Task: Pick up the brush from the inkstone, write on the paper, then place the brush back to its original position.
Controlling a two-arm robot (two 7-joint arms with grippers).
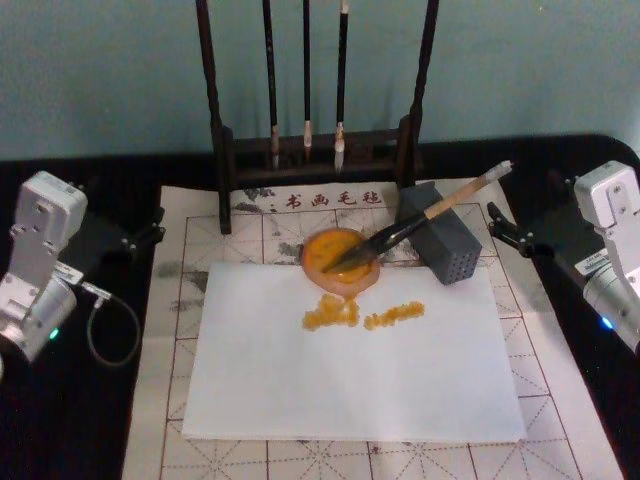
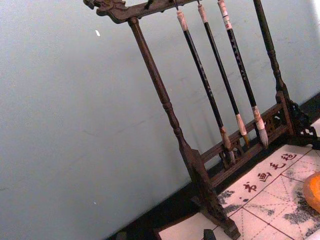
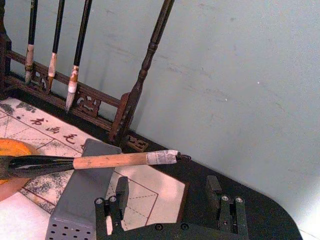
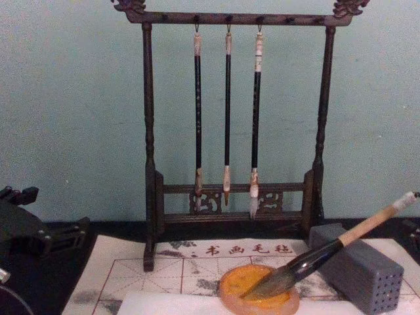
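The brush [image 1: 430,215] lies with its dark tuft in the orange inkstone [image 1: 320,250], its tan shaft leaning up over a grey block [image 1: 450,250]. In front lies the white paper [image 1: 350,380], with orange strokes [image 1: 360,315] near its far edge. My right gripper [image 1: 505,228] is held open above the black table, right of the brush's capped end. The right wrist view shows its spread fingers [image 3: 121,192] just short of the brush [image 3: 110,161], nothing between them. At the mat's left edge my left gripper [image 1: 148,230] is open and apart from everything.
A dark wooden rack [image 1: 310,160] with three thin hanging brushes stands behind the inkstone. A cream mat [image 1: 200,240] with red grid lines lies under the paper. Black table surface lies on both sides. A cable loops near the left arm [image 1: 110,330].
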